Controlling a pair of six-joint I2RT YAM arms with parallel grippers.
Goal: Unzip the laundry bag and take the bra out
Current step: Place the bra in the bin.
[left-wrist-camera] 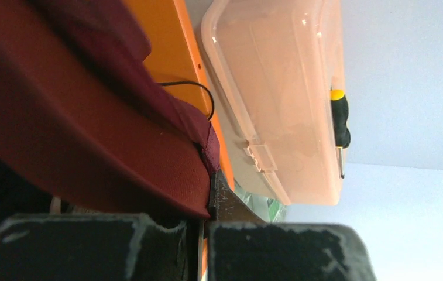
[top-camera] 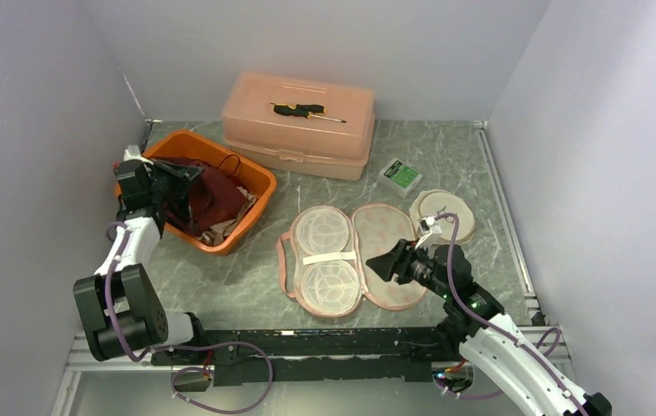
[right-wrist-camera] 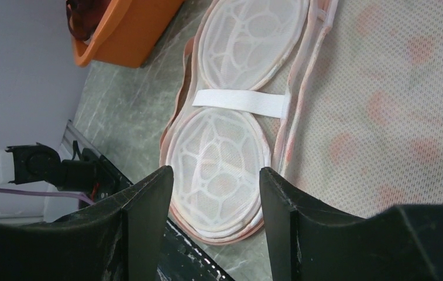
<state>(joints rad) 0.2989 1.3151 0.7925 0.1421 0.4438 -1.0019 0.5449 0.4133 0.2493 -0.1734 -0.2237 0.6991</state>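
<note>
Orange bin (top-camera: 250, 217), peach box (top-camera: 298, 130) beyond bag (top-camera: 385, 247)

Reaching forward on the left with the left gripper (top-camera: 187, 180), jaws pressed together; holding the right gripper (top-camera: 378, 263) low, jaws parted.

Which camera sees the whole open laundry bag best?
The top camera: the laundry bag lies open, all in view. The right wrist camera shows only part, close up. The left wrist camera shows none of it.
</note>
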